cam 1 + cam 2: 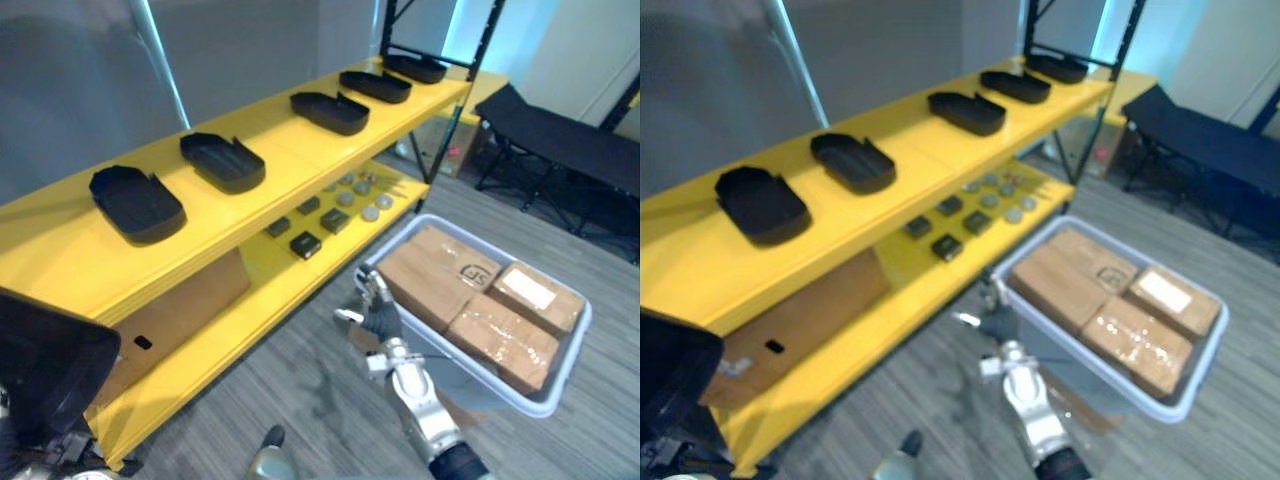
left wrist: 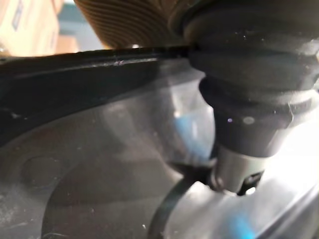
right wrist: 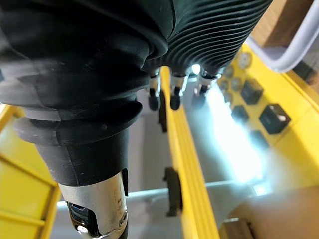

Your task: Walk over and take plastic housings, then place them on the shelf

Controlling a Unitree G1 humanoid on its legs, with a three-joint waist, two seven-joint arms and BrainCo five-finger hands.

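Several black plastic housings lie in a row on the yellow shelf's top board [image 1: 60,270]; the nearest [image 1: 137,203] is at the left and another [image 1: 222,161] sits beside it. At the lower left one more black housing [image 1: 50,360] is held up off the floor. The left wrist view shows its glossy black surface [image 2: 75,84] with my left hand's thumb [image 2: 239,164] pressed against it. My right hand [image 1: 378,318] hangs over the floor between the shelf and a grey bin. Its fingers [image 3: 174,97] are relaxed and hold nothing.
Small black boxes [image 1: 306,244] and round grey parts [image 1: 370,212] lie on the lower board. A cardboard box [image 1: 180,310] stands on it. The grey bin [image 1: 570,375] at the right holds cardboard boxes. A black folding cot [image 1: 560,140] stands behind it.
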